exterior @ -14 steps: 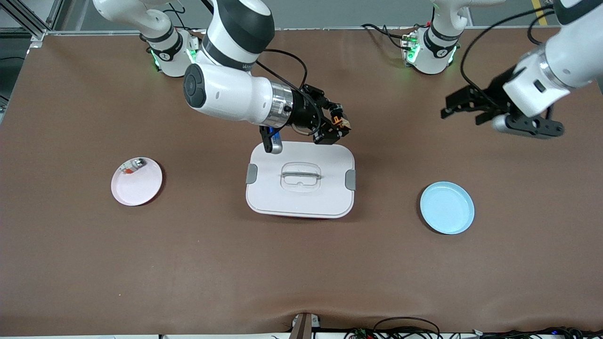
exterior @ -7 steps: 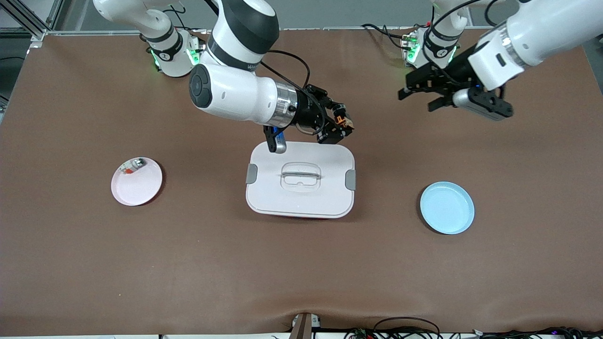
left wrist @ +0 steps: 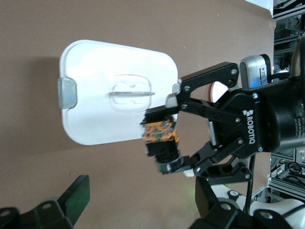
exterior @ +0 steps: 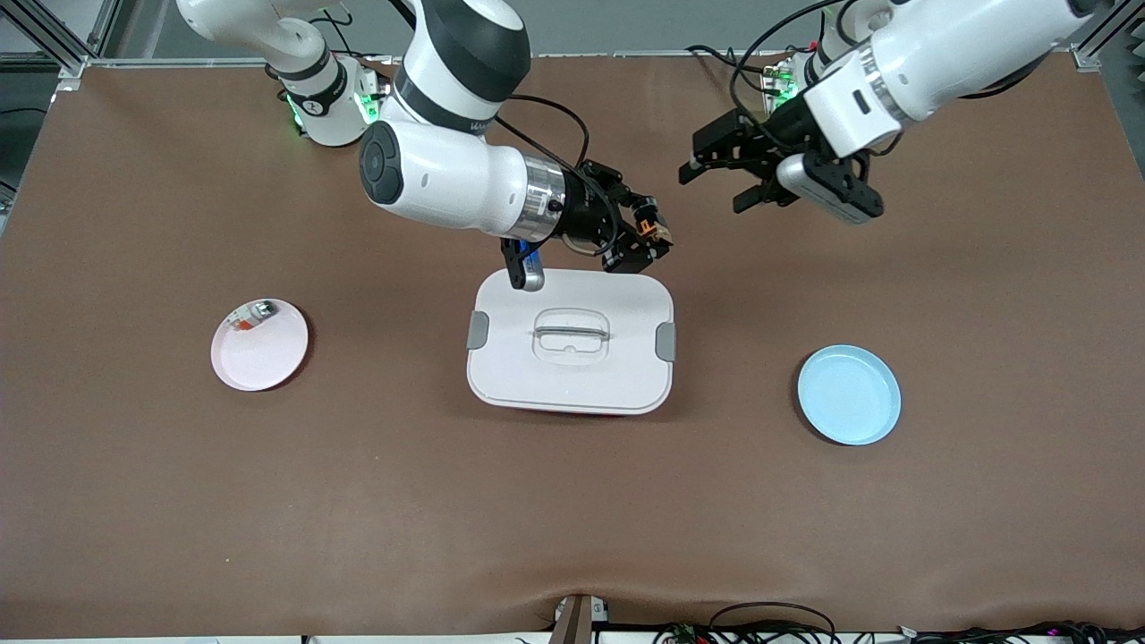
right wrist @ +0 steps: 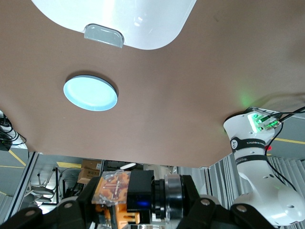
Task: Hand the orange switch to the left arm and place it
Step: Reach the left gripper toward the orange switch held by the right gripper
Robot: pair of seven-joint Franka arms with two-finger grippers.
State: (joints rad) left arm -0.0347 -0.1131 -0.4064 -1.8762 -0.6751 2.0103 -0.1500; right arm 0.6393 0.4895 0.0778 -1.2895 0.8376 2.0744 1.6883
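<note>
Brown table [exterior: 179,492]: box [exterior: 571,376] lidded, blue plate [exterior: 849,395] bare.

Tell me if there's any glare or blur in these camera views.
Front view: sharp and evenly lit, soft shadow beside the box. Left wrist view: box lid washed out bright. Right wrist view: blue plate glows, and the orange switch up close is blurred.

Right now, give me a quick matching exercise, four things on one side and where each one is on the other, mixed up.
1. orange switch
2. box
3. blue plate
4. left gripper

A. toward the left arm's end of the table
B. open, in the air over bare table
C. mid-table, between the two plates
D. clamped in the right gripper

Pairs: 1-D, 2-C, 3-A, 4-B
</note>
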